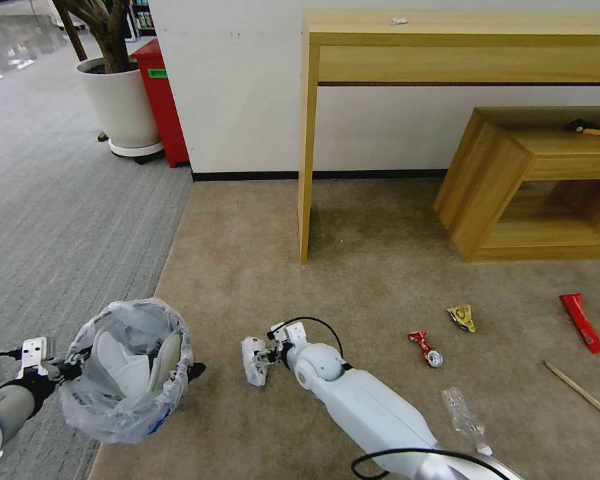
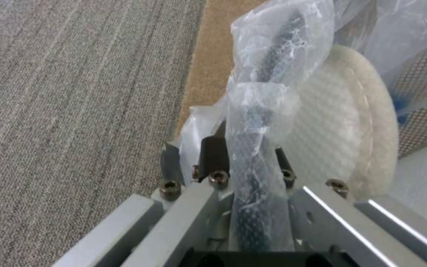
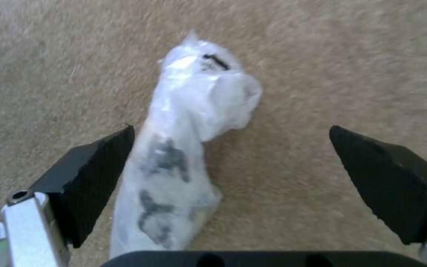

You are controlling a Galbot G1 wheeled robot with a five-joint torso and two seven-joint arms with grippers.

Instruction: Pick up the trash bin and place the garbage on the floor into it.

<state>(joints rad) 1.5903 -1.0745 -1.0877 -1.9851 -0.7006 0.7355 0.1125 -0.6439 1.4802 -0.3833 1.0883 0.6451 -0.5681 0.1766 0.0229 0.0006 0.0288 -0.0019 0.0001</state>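
Low, right tool (image 3: 231,178) agape astride crumpled plastic (image 3: 184,148).

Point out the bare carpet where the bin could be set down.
Bare beige carpet lies between the trash bin and the desk leg. It is crowded on the robot's right: crushed can, yellow wrapper, red wrapper, bottle, stick.

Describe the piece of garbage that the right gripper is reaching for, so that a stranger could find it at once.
Start at the tall wooden table's leg and come down the beige carpet to the open right gripper. Between its fingers lies a crumpled white wrapper with dark print. It alone is white and lies nearest the trash bin.
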